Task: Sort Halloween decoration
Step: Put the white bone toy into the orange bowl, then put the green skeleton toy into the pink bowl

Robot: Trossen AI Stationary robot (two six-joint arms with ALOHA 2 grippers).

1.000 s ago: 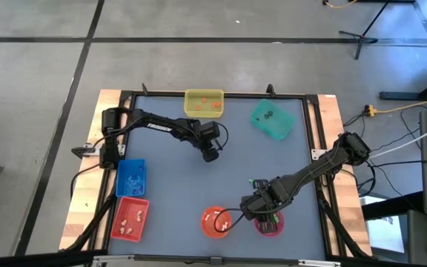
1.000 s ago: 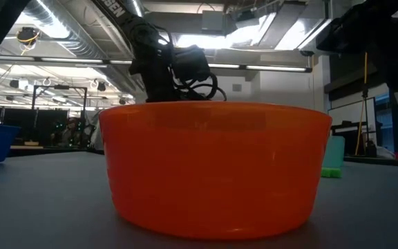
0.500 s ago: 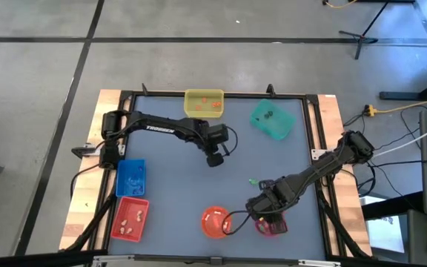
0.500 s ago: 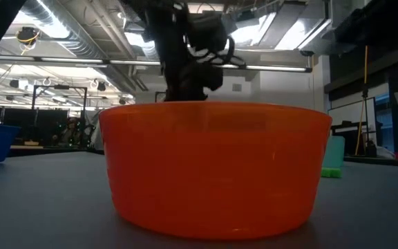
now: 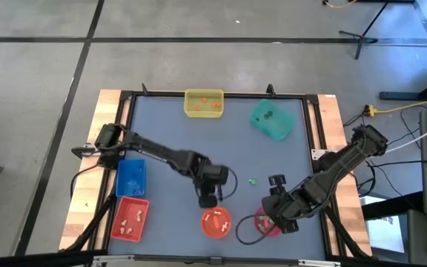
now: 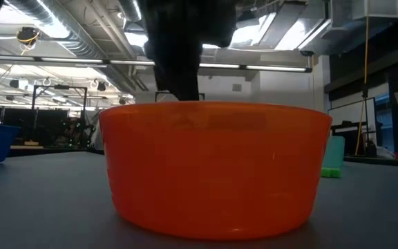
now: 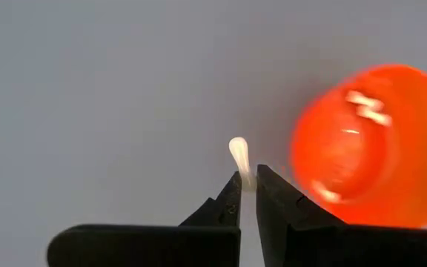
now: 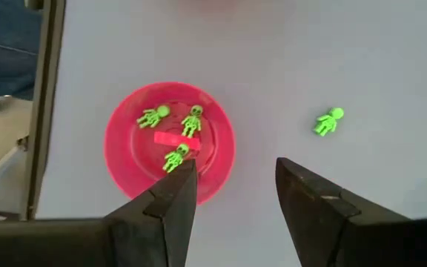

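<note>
Tiny white trinket (image 7: 239,156) pinched at tips of left gripper (image 7: 247,184), jaws shut tight on it, so it would not drop. Held well above table, right beside orange bowl (image 5: 216,222) at near edge, where other white bits lay. Probably going there.

Green skeleton trinkets (image 8: 176,126) lay in pink bowl (image 8: 124,163), sorted by colour. One green trinket (image 5: 253,180) lay loose on table, near middle.

Right gripper (image 8: 232,185) hung over pink bowl, jaws apart, holding nothing. Likely ready for loose green one.
</note>
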